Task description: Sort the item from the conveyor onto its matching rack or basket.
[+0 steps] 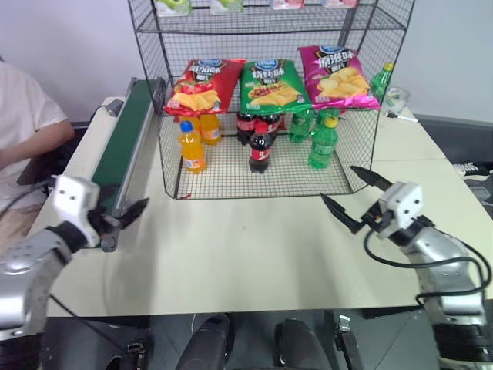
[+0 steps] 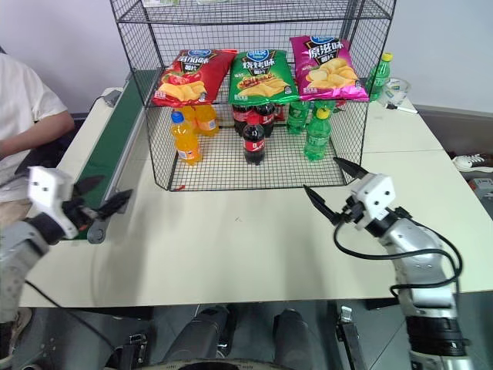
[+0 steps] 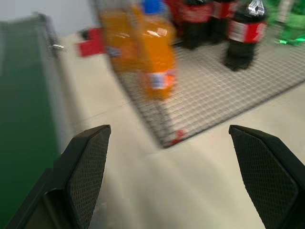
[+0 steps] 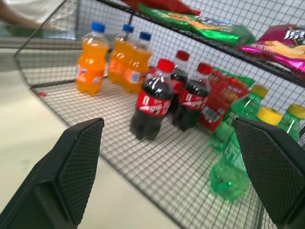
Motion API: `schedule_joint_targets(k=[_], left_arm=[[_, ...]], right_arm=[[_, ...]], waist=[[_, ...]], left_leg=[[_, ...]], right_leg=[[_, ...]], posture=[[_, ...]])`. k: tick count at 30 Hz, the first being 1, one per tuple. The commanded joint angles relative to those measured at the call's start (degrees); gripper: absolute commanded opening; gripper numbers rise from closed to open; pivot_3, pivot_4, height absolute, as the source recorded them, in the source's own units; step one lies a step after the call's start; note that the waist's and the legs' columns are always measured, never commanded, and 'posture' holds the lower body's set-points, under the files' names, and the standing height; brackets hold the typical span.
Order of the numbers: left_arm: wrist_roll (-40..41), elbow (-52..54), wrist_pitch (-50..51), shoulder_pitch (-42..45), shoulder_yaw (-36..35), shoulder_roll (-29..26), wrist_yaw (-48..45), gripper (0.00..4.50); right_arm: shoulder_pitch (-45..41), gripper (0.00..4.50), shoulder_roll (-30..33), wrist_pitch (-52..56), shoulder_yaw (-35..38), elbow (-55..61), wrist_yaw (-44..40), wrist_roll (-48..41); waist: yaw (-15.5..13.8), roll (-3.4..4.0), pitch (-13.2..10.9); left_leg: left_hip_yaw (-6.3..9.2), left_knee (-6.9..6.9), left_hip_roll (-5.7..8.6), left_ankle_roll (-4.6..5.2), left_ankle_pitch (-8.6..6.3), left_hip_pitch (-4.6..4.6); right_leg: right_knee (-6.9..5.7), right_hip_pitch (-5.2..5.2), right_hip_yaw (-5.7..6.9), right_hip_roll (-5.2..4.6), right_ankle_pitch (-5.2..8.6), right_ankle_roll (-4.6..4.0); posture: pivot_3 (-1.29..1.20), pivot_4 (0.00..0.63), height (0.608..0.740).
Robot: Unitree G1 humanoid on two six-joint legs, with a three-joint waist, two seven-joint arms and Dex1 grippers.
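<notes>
While the red crisp bag (image 1: pixel 202 86) lies on the wire rack's (image 1: pixel 362 100) middle shelf at upper centre, beside the green bag (image 1: pixel 271 86), both grippers, left (image 1: pixel 123 216) and right (image 1: pixel 356 199), hang empty, fingers apart, at the lower edges.

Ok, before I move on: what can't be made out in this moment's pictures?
- Pale packets on the tall black wire-mesh rack's top tier: cut off by the head views' upper edge.
- Orange bottle labels: blurred in the left wrist view.
- Far end of the long dark green conveyor belt: hidden behind the rack in the head views.
- Seated person in white: cut off by the picture's edge.
</notes>
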State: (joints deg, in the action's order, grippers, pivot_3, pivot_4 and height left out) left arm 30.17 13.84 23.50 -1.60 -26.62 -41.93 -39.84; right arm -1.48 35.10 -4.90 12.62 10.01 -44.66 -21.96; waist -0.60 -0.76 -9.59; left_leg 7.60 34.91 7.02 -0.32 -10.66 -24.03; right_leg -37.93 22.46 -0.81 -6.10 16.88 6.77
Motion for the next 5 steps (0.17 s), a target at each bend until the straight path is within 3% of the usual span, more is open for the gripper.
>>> schedule_joint_targets(k=[1, 5], left_arm=[[0.0, -1.6, -3.1, -0.3, -2.2, -1.6, -3.5, 4.15], [-3.3, -6.1, -7.5, 0.3, -1.4, -3.0, -5.4, 4.15]], right_arm=[[2.6, 4.5, 2.9, 1.5, 3.0, 2.9, -5.2, -4.9], [4.3, 4.5, 5.9, 2.1, 4.8, 0.9, -9.3, -6.2]], waist=[[-0.2, 0.0, 0.0], [-0.1, 0.0, 0.0]], left_leg=[[0.0, 0.0, 0.0, -0.01, -0.05, 0.06], [-0.03, -0.03, 0.0, 0.04, -0.06, 0.04]], right_leg=[[0.04, -0.06, 0.0, -0.02, 0.01, 0.0], [0.11, -0.05, 0.0, -0.08, 0.02, -0.01]], posture=[[0.0, 0.15, 0.74], [0.0, 0.15, 0.74]])
